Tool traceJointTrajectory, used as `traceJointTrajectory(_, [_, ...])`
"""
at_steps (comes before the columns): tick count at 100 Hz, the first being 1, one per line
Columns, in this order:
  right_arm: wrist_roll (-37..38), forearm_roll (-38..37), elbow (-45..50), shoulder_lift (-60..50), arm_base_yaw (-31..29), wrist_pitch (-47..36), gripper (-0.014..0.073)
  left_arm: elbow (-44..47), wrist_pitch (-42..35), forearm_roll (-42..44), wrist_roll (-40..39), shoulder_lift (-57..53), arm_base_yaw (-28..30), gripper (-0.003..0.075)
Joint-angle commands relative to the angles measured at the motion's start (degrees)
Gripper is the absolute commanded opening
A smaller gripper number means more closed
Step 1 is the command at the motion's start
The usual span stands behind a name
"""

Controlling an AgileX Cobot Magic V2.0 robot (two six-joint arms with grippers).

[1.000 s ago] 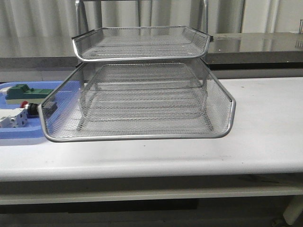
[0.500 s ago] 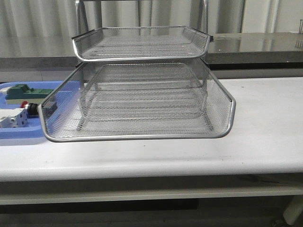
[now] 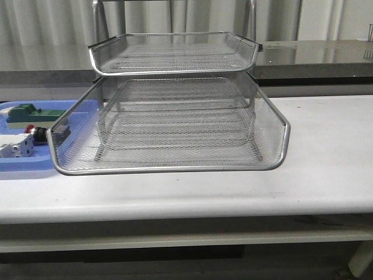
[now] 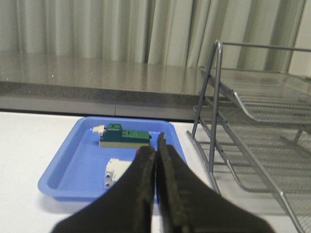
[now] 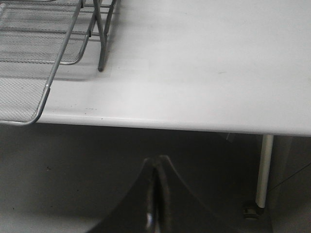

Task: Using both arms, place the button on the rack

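Left hand (image 4: 156,145) was closed on nothing, hanging above the blue tray (image 4: 63,167); the right hand (image 5: 154,167), also closed and empty, hung off the counter (image 3: 326,151) edge. The button (image 3: 36,133) lay in that tray beside the white block (image 3: 16,146), close against the rack's (image 3: 175,116) pulled-out tray. A closed approach would likely knock the button away. Tray wall, block and mesh rim crowded it; open room lay on the counter right of the rack.
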Motion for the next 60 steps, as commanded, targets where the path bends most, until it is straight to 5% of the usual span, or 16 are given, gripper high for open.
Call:
traceJointTrajectory(1, [0.0, -0.2, -1.6, 0.5, -0.3, -3.5, -0.0068, 2.2, -9.0, -0.8, -0.2, -2.0, 0.2, 0.0004])
traceJointTrajectory(33, [0.0, -0.2, -1.6, 0.5, -0.3, -3.5, -0.0068, -10.3, -2.3, -4.7, -0.4, 4.1, 0.2, 0.0004])
traceJointTrajectory(60, [0.0, -0.2, -1.6, 0.5, -0.3, -3.5, -0.0068, -26.5, 5.3, -1.3, -0.4, 21.3, 0.2, 0.0004])
